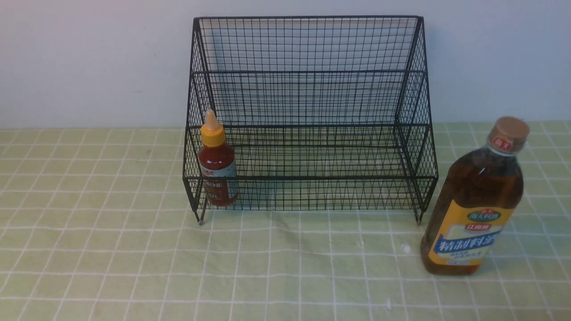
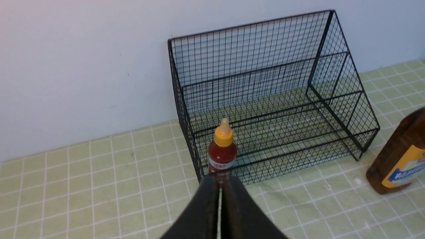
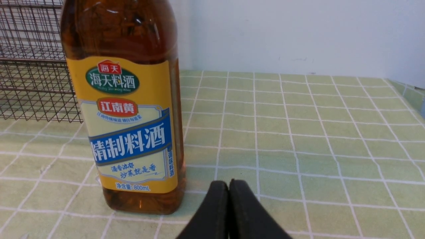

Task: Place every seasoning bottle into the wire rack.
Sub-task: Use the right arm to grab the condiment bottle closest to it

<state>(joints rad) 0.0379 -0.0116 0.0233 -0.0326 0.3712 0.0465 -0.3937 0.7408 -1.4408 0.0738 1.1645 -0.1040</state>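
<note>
The black wire rack [image 1: 308, 71] stands against the back wall. A small red-sauce bottle [image 1: 217, 167] with a yellow nozzle cap stands upright in the left corner of its lower tier, also seen in the left wrist view [image 2: 222, 156]. The tall brown-liquid bottle [image 1: 475, 203] with a yellow-blue label and tan cap stands on the cloth to the right of the rack, outside it. My left gripper [image 2: 219, 181] is shut and empty, high above the table, well away from the small bottle. My right gripper [image 3: 229, 186] is shut and empty, close beside the tall bottle [image 3: 123, 99]. Neither arm shows in the front view.
A green checked cloth [image 1: 134, 249] covers the table. A plain pale wall [image 1: 89, 62] rises right behind the rack. The table's right edge [image 3: 410, 91] shows in the right wrist view.
</note>
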